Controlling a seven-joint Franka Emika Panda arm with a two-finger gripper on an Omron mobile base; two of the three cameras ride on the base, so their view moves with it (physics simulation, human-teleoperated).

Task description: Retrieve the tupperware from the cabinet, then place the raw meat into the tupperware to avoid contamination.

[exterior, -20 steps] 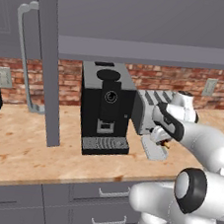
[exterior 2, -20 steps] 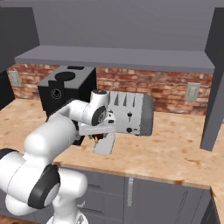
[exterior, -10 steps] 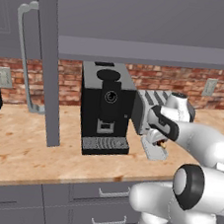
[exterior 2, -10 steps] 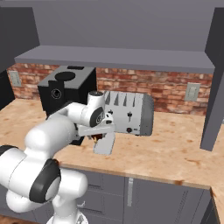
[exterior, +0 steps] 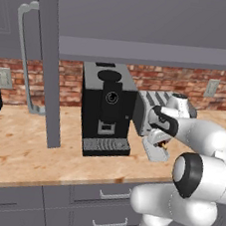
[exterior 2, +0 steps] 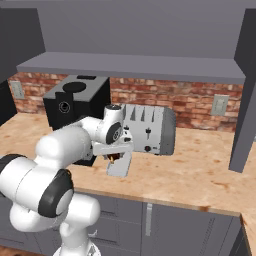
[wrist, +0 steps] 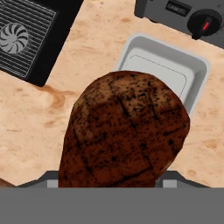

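Note:
The raw meat (wrist: 124,131), a dark reddish-brown lump, fills the near part of the hand view and sits in my gripper (exterior 2: 114,156), which is shut on it. The pale tupperware (wrist: 192,70) lies on the wooden counter directly beneath it, in front of the toaster. In the left base view the gripper (exterior: 162,141) hangs just above the tupperware (exterior: 153,151), and the meat (exterior 2: 114,158) shows as a small brown spot under the hand, over the tupperware (exterior 2: 119,166). The grey cabinet (exterior: 142,53) stands open above, its door (exterior: 48,62) swung out.
A black coffee machine (exterior: 107,107) stands left of the silver toaster (exterior 2: 150,129) against the brick wall. The toaster's knob (wrist: 204,24) and the coffee machine's drip tray (wrist: 30,35) border the tupperware. Grey drawers (exterior: 99,196) run below the counter edge.

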